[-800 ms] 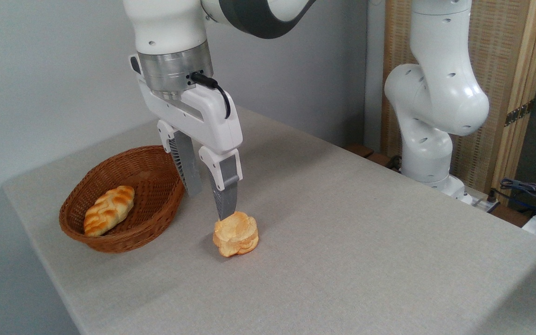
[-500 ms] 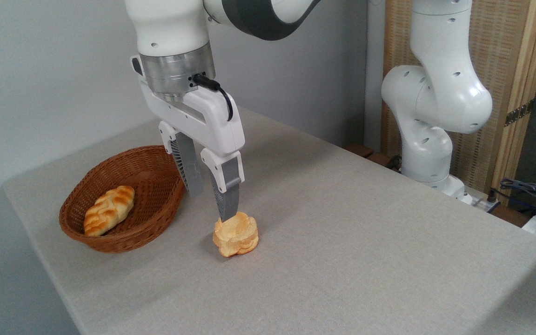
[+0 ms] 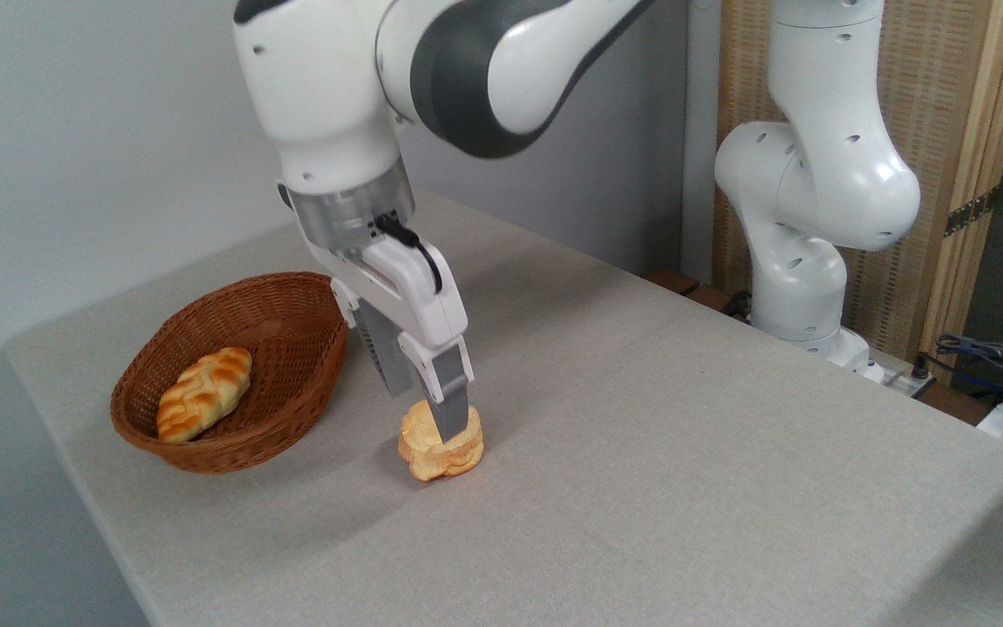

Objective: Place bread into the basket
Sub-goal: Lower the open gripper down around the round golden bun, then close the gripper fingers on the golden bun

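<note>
1. Orange-golden knotted bun (image 3: 442,453) sits on the grey table (image 3: 641,453), just right of the wicker basket (image 3: 232,440), toward the front edge.
2. We find the gripper (image 3: 432,416) directly above it, fingers parted, still higher than the bun's top; we cannot confirm contact.
3. We judge lowering further around the bun comes next.

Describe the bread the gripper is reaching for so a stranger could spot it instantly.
Start at the wicker basket on the table's left. Just right of it, on the bare cloth under the gripper, sits the bun. It is small, round and lobed, unlike the striped oval loaf inside the basket.
</note>
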